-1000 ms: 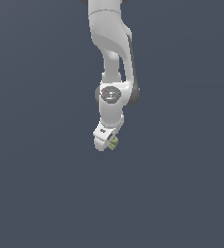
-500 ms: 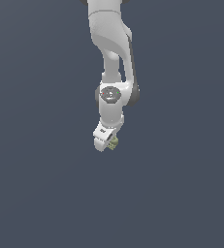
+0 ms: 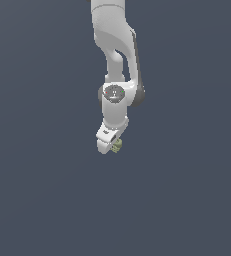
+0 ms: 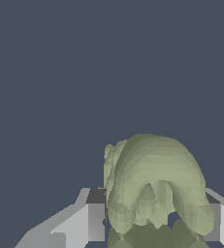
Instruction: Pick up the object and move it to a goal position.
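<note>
The object [image 3: 117, 146] is a small olive-green, lumpy, ridged item. In the exterior view it peeks out beside the white gripper [image 3: 109, 145] at the lower end of the white arm [image 3: 116, 60]. In the wrist view the object [image 4: 154, 186] fills the space between the two fingers [image 4: 91, 220], whose pads press on its sides. The gripper is shut on it. Part of the object is hidden behind the gripper in the exterior view.
A plain dark grey-blue surface [image 3: 47, 200] fills the background in both views. No other objects or edges show.
The arm and the held object have shifted very slightly; the gripper sits a touch higher than a second ago. The grasp is unchanged.
</note>
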Robot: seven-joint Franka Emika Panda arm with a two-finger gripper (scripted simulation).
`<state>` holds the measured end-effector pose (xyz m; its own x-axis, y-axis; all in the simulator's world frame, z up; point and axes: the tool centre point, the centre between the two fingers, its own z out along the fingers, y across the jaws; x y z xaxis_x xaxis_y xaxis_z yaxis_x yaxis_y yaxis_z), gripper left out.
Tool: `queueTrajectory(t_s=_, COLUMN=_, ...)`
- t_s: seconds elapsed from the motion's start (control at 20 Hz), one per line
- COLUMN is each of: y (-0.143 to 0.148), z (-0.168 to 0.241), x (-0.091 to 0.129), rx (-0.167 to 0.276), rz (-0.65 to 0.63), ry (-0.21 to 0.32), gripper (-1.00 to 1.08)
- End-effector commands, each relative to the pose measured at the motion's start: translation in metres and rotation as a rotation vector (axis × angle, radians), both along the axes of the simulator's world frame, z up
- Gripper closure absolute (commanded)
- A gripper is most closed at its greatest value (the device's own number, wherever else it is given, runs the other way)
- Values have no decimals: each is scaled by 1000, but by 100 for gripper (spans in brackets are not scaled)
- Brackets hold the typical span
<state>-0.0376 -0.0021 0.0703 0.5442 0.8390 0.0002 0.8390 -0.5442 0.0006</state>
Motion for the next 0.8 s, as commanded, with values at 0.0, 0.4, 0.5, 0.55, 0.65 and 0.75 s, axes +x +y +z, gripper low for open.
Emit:
queueTrajectory(t_s=0.0, y=1, z=10, x=-3, rx=-1, rz=0, ry=-1, gripper=108)
queueTrajectory(t_s=0.4, y=4, z=60, x=-18, rx=-1, rz=1, ry=-1, gripper=108)
queueTrajectory(t_s=0.5, y=5, z=78, x=-23, rx=-1, rz=1, ry=-1, gripper=108)
queueTrajectory(t_s=0.55, y=5, z=87, x=-26, rx=-1, rz=1, ry=-1, gripper=108)
queueTrajectory(t_s=0.65, y=7, z=106, x=-32, rx=-1, rz=1, ry=0, gripper=108)
queueTrajectory(t_s=0.75, y=8, z=125, x=-38, rx=-1, rz=1, ry=0, gripper=108)
